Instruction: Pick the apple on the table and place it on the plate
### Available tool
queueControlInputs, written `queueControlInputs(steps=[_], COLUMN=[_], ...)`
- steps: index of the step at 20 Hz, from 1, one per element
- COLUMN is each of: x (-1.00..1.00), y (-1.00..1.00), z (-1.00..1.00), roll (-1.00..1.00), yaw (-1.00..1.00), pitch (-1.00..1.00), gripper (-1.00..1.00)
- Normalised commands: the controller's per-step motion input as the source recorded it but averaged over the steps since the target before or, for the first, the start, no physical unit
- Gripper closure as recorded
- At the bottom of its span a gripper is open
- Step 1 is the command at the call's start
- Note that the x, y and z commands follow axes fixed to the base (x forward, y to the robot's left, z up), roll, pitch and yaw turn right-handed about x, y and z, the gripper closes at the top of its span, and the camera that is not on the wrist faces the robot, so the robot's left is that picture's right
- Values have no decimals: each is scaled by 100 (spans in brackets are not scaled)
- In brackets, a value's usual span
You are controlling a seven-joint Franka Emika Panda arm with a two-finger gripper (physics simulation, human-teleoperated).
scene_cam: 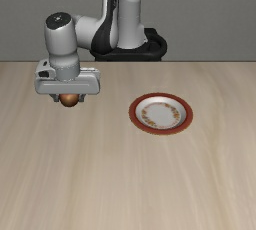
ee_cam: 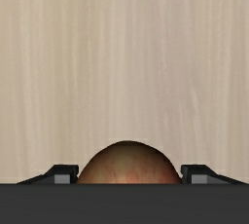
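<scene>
A reddish-brown apple point(scene_cam: 68, 99) sits between the two fingers of my gripper point(scene_cam: 68, 98) over the light wooden table point(scene_cam: 120, 184), toward the exterior view's left. In the wrist view the apple point(ee_cam: 128, 165) bulges up between the fingertips point(ee_cam: 64, 174), which press on it from both sides, so the gripper is shut on it. Most of the apple is hidden behind the hand. The white plate point(scene_cam: 161, 113) with a red patterned rim lies flat on the table, well off to the exterior view's right of the gripper.
Bare wood grain point(ee_cam: 124, 62) stretches ahead of the gripper. The robot's black base point(scene_cam: 150, 46) stands at the table's far edge, behind the plate.
</scene>
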Motion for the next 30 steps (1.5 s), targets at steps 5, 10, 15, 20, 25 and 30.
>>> queueControlInputs(steps=[5,10,15,20,25,30], x=[0,0,0,0,0,0], y=[100,100,100,100,80,0], z=[0,0,0,0,0,0], roll=[0,0,0,0,0,0], yaw=[0,0,0,0,0,0], pitch=[0,0,0,0,0,0], gripper=[100,100,100,100,-100,-100])
